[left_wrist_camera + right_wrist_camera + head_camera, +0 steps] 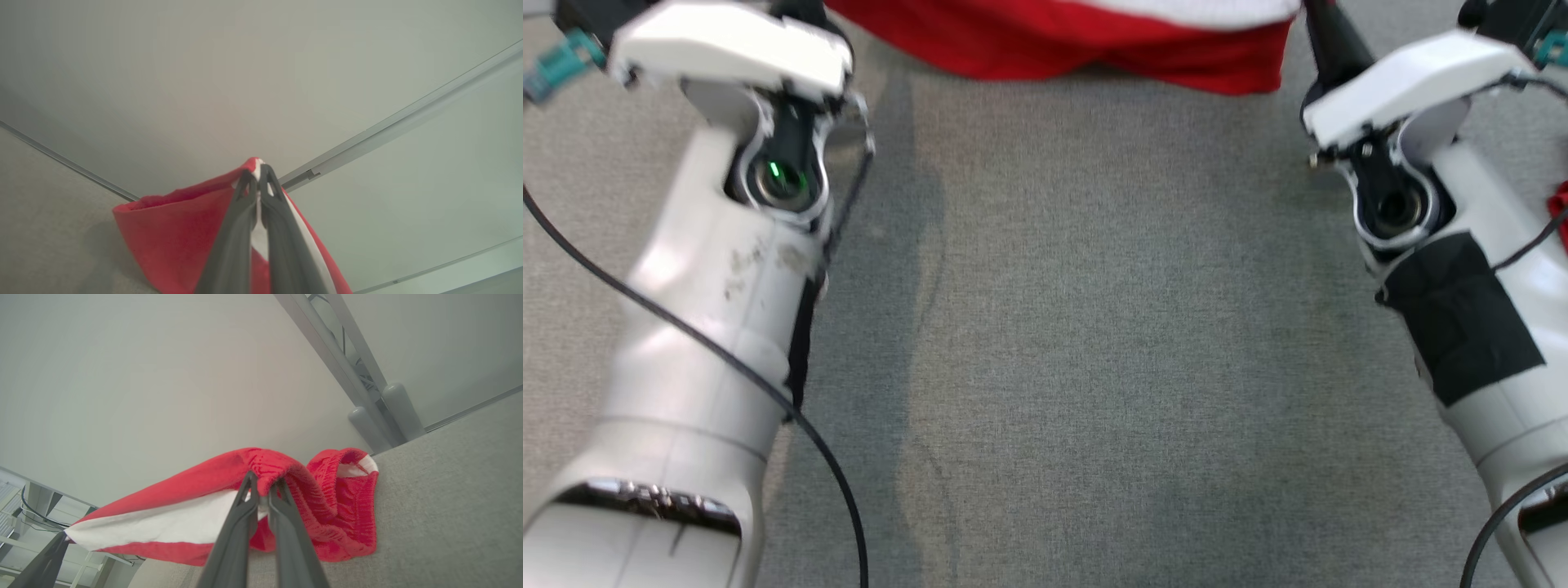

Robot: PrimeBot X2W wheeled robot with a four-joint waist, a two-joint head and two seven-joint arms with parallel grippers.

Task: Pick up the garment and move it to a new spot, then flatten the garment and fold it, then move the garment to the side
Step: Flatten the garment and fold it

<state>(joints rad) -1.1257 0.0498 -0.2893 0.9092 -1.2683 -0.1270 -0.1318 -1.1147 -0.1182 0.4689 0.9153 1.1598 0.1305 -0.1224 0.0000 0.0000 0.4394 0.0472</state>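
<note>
Garment point(1062, 41): red with a white panel, held up at two points over the far side of the grey desk point(1094, 327), one bunched end resting on the surface.
Left claw point(256, 173): clenched on the garment's white-striped edge, red fabric hanging below it.
Right claw point(263, 479): clamped on a red knit hem, white panel beneath.

I see a grey surface point(1078, 327) in front, a pale wall point(204, 81) beyond it, and a metal post point(329, 355) with two grey cylinders point(402, 410) at its foot.
</note>
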